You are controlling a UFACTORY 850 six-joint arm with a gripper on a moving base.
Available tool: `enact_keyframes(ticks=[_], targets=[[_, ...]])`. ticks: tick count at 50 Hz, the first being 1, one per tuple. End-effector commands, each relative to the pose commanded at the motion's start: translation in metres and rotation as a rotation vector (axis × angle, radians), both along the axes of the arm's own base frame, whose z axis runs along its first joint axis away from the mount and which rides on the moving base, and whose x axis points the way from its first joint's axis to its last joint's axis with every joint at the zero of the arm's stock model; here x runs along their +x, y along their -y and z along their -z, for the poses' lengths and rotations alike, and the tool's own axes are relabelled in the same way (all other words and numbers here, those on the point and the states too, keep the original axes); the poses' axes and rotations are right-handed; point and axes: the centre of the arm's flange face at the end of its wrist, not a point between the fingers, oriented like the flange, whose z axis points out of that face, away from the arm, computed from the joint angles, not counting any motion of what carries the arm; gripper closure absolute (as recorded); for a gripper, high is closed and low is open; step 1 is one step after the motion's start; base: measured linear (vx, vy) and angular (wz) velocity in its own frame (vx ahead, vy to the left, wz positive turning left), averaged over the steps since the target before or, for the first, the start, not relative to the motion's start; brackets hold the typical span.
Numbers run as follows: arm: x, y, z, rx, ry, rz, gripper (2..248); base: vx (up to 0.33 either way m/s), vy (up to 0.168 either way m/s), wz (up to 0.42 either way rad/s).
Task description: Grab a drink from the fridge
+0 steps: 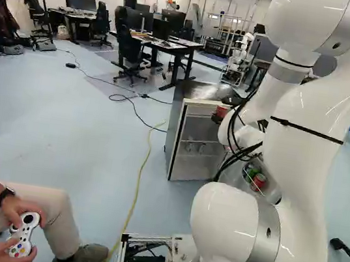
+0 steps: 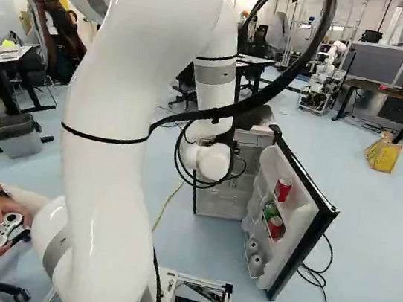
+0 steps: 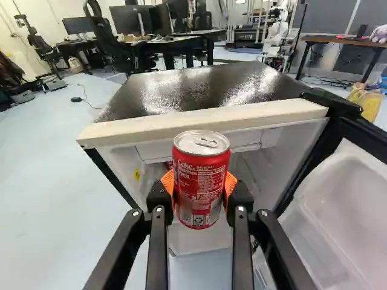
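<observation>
We are in a robotics lab. Upper middle in the left base view, we see flat black monitors point(image 1: 172, 20), a white-topped black-legged desk point(image 1: 174, 50) and another robot point(image 1: 238, 58), white and jointed.

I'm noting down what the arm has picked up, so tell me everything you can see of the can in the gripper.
The red soda can is a metal-looking cylinder with white print and a bare silver lid, its pull tab lying flat. It looks unopened, and no dent shows. It stands upright between the gripper's two orange pads, which press it from both sides, in front of the open fridge.
</observation>
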Motion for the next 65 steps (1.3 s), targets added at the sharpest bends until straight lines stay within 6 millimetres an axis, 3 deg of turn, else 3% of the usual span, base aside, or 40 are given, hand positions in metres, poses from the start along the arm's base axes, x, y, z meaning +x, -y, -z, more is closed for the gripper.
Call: enact_keyframes(ticks=[24,51,65], targets=[[0.006,-0.011,-0.026,-0.014,0.055,0.009,153,0.000,0.000,0.000],[0.025,-0.021,-0.054,-0.038,0.121,-0.022,153,0.000,0.000,0.000],[0.039,-0.021,-0.057,-0.043,0.135,-0.032,153,0.000,0.000,0.000]])
